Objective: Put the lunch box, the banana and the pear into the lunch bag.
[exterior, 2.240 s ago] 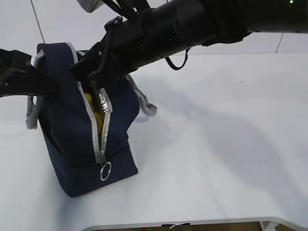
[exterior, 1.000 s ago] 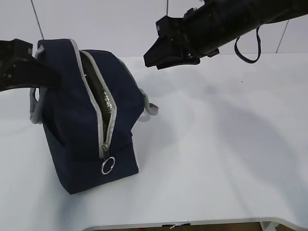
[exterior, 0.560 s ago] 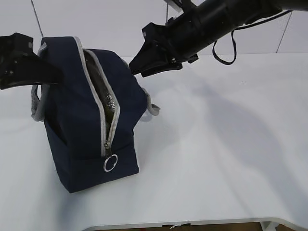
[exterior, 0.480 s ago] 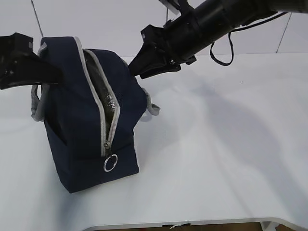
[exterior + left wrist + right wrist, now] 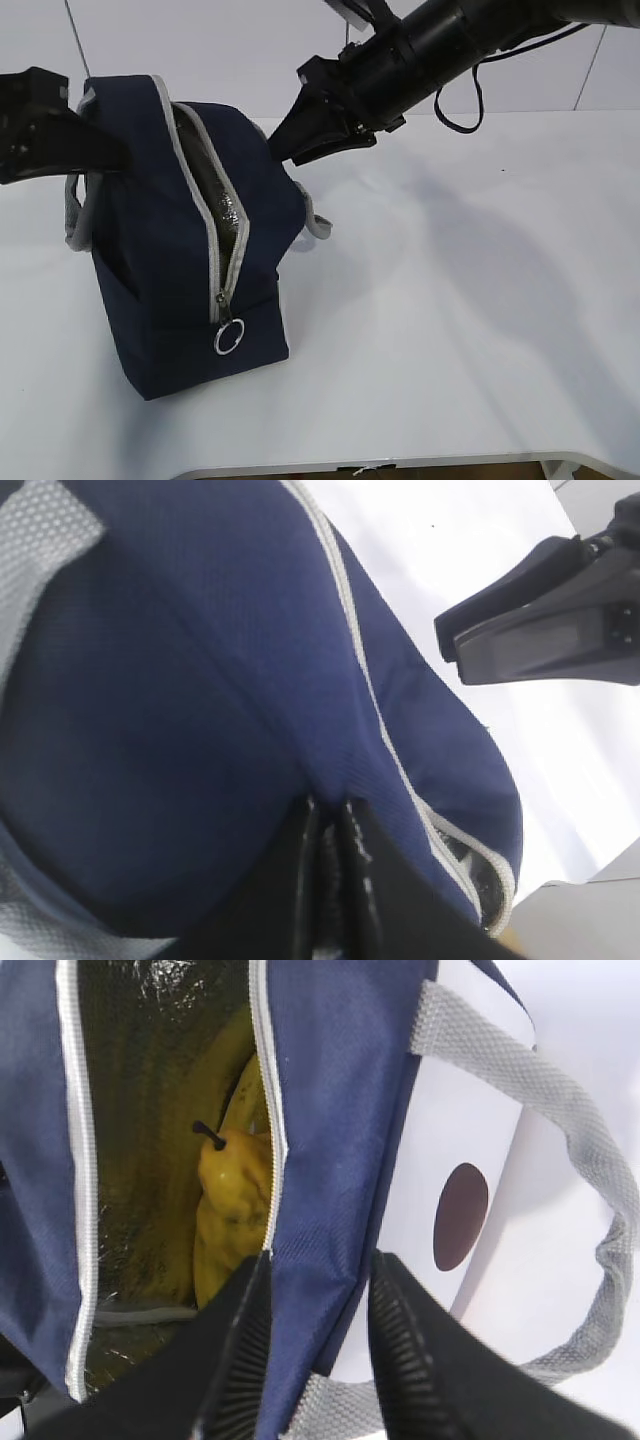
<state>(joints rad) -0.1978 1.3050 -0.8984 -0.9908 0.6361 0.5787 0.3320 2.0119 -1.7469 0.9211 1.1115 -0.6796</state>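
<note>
On the left, we are pinching a fold of the lunch bag (image 5: 180, 250) with our left end effector (image 5: 330, 825). Its jaws are standing nearly together with navy fabric between them, and that grip is holding the bag upright on the table (image 5: 450, 300). If that fold is slipping out, we judge the bag could be tipping over or its mouth collapsing.

Moving right, the zipper (image 5: 215, 240) is standing open down the near face, with the ring pull (image 5: 228, 337) hanging at its low end. Through the opening, the right wrist view is showing the pear (image 5: 235, 1195) lying inside against the silver lining, stem up, with the banana (image 5: 235, 1060) curving just behind it. We cannot make out the lunch box; something pale is lying low in the bag, too dim to name.

Further right, our right end effector (image 5: 310, 1335) is hovering empty, jaws apart, straddling the bag's right-hand wall just beside the white-and-red side panel (image 5: 460, 1190). The risk here, as we judge it, is catching the grey handle (image 5: 590, 1200) or the zipper edge and dragging the bag against the left grip, which could be spilling the fruit back out of the open mouth.
</note>
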